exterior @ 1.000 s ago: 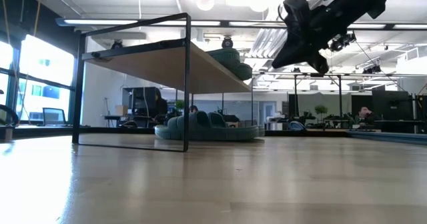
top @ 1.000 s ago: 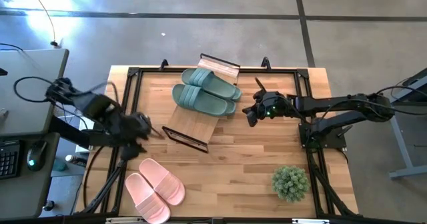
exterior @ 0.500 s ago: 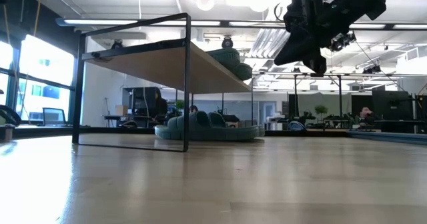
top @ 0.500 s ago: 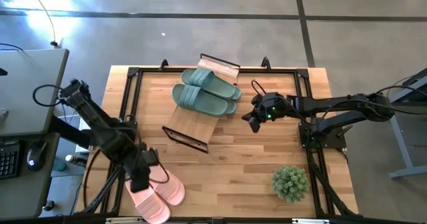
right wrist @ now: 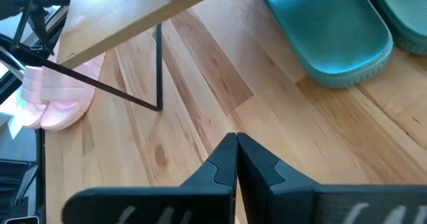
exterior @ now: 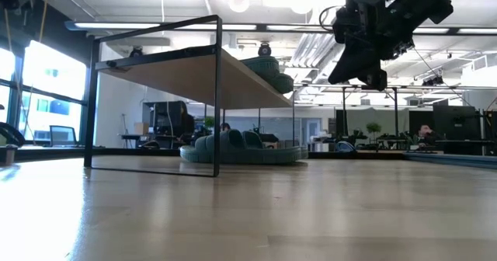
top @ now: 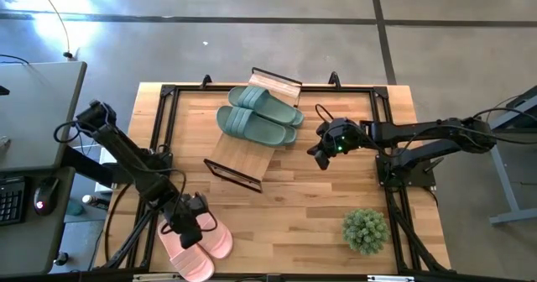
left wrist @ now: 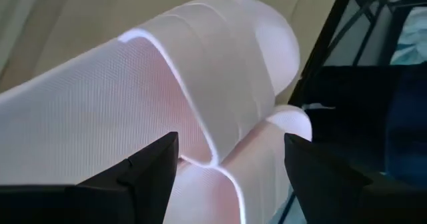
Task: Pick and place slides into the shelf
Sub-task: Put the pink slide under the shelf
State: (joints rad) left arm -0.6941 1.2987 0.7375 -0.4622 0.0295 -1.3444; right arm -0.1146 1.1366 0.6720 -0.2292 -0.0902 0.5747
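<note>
A pair of pale pink slides point(top: 210, 247) lies side by side near the table's near-left corner. My left gripper point(top: 190, 221) is right above them, open. In its wrist view the fingers point(left wrist: 150, 167) stand on either side of the raised pink straps point(left wrist: 200, 84). The shelf point(top: 243, 152) stands mid-table, with sage green slides point(top: 256, 118) lying across its bamboo top. The low view shows more green slides point(exterior: 241, 148) beneath the plank point(exterior: 194, 67). My right gripper point(top: 320, 153) hovers shut, to the right of the shelf and above the table point(right wrist: 237, 154). My left gripper point(left wrist: 230, 174) comes at the pink slides from above, with its open fingers astride the straps. I cannot tell whether the fingers touch the rubber.
A small green potted plant point(top: 365, 229) stands near the near-right corner. A black metal frame point(top: 164, 93) runs around the table's edges. Bare wood lies between the shelf and the plant. A desk with a keyboard and mouse point(top: 38, 202) stands beyond the left edge.
My left arm has swung from beside the shelf's left side toward the table's near edge. It has come down over the pink slides. The slides and the shelf have stayed where they were. My right gripper has kept close to its place.
</note>
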